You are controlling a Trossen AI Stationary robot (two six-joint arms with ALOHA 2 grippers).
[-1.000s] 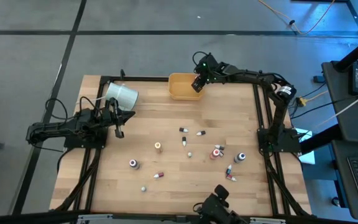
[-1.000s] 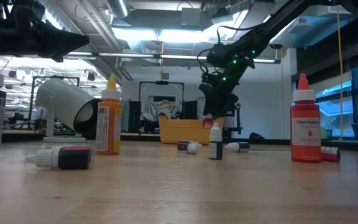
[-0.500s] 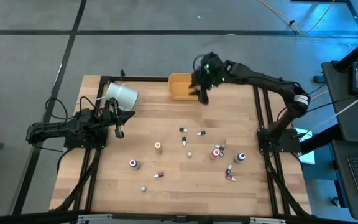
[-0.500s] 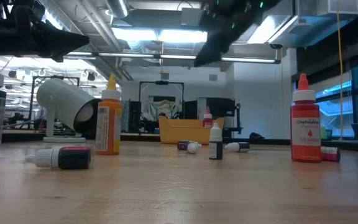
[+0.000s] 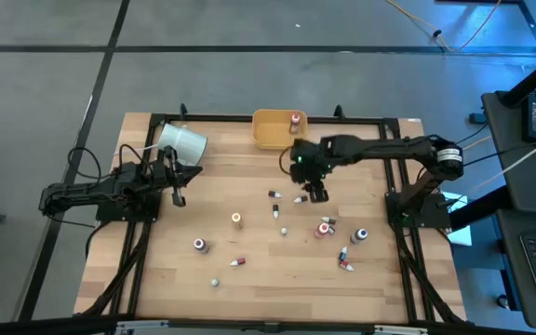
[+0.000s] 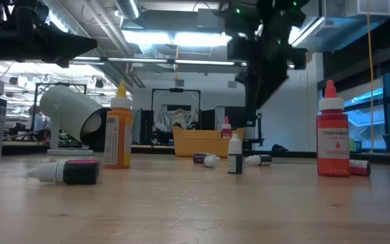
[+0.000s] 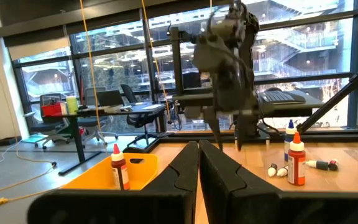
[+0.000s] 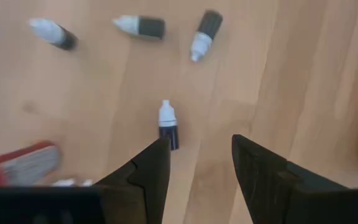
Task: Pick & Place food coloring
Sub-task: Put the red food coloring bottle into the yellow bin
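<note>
Two arms work over a wooden counter (image 5: 249,186): right gripper (image 5: 315,193) hovers, fingers apart and empty, above scattered dropper bottles (image 5: 298,199); left gripper (image 5: 177,198) waits, fingers together.

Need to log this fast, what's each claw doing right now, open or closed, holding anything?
Left claw: closed, empty, parked near the white cup.
Right claw: open, empty, above the loose bottles.
</note>
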